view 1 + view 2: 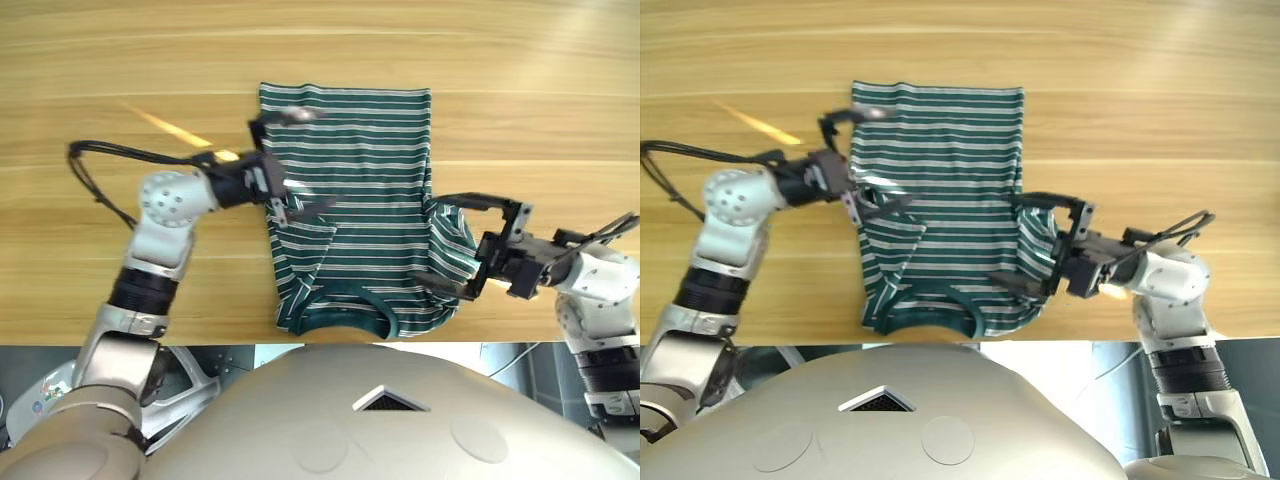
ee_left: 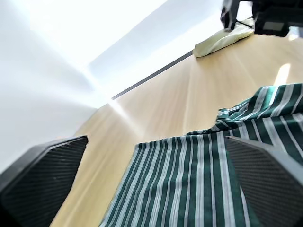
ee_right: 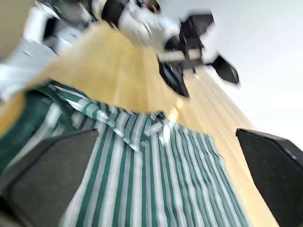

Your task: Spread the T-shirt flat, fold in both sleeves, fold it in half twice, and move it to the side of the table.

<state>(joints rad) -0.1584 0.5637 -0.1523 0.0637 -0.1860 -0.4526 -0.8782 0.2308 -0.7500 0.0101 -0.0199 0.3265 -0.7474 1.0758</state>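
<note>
A green T-shirt (image 1: pixel 355 190) with white stripes lies on the wooden table (image 1: pixel 120 60), collar toward the near edge. Its left sleeve is folded in over the body, and the right sleeve (image 1: pixel 455 235) sits bunched at the shirt's right edge. My left gripper (image 1: pixel 310 160) hovers open over the shirt's left edge, its pads (image 2: pixel 42 175) spread wide above the striped cloth. At the right edge my right gripper (image 1: pixel 430 237) is open, with the bunched sleeve lying between its fingers (image 3: pixel 47 175). The left gripper (image 3: pixel 189 52) also appears farther off in the right wrist view.
The shirt's collar lies close to the table's near edge (image 1: pixel 200 343). Bare wood stretches to the left, right and far side of the shirt. A loop of black cable (image 1: pixel 95 175) hangs by my left arm.
</note>
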